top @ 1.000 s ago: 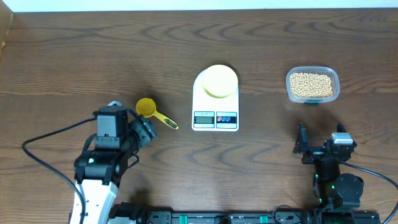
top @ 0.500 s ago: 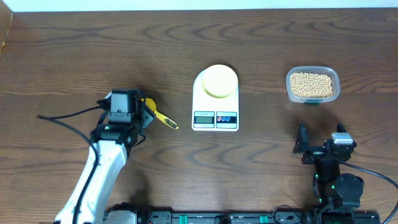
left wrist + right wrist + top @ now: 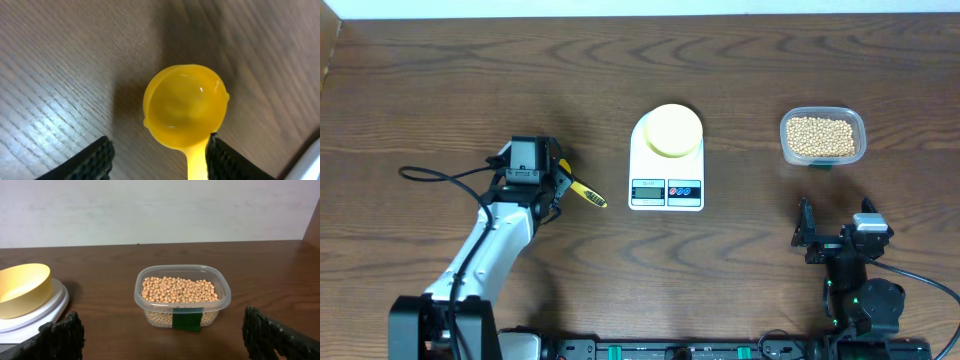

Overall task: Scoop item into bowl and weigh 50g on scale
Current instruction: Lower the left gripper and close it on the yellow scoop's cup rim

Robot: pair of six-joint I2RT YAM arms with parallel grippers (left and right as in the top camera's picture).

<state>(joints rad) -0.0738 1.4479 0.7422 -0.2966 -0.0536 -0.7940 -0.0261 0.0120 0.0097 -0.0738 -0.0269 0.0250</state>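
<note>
Left wrist view: left gripper (image 3: 159, 155) has its jaws apart, one finger on each side of the yellow scoop's (image 3: 185, 107) handle. Nothing is clamped, and the scoop lies empty on the wooden table (image 3: 55, 60).
Overhead view: the left wrist hides the scoop's cup, so only the handle end shows. The pale-yellow bowl (image 3: 674, 131) sits on the white scale (image 3: 666, 172). The beans (image 3: 820, 136) fill the clear tub (image 3: 863, 138), well apart from the scoop on the far side of the scale.
Right wrist view: right gripper (image 3: 167, 340) is wide apart and empty, facing the tub. This view also shows the bowl's inside, which looks empty.
Risk, off-centre handle: the handle lies nearer one finger, so a squeeze may push or twist the scoop before it is held.
Risk, thin grip: pinching the handle this close to the cup could let the scoop tilt when lifted.
Risk, long carry: the reach to the tub passes the scale, and a knock could shift the bowl.
</note>
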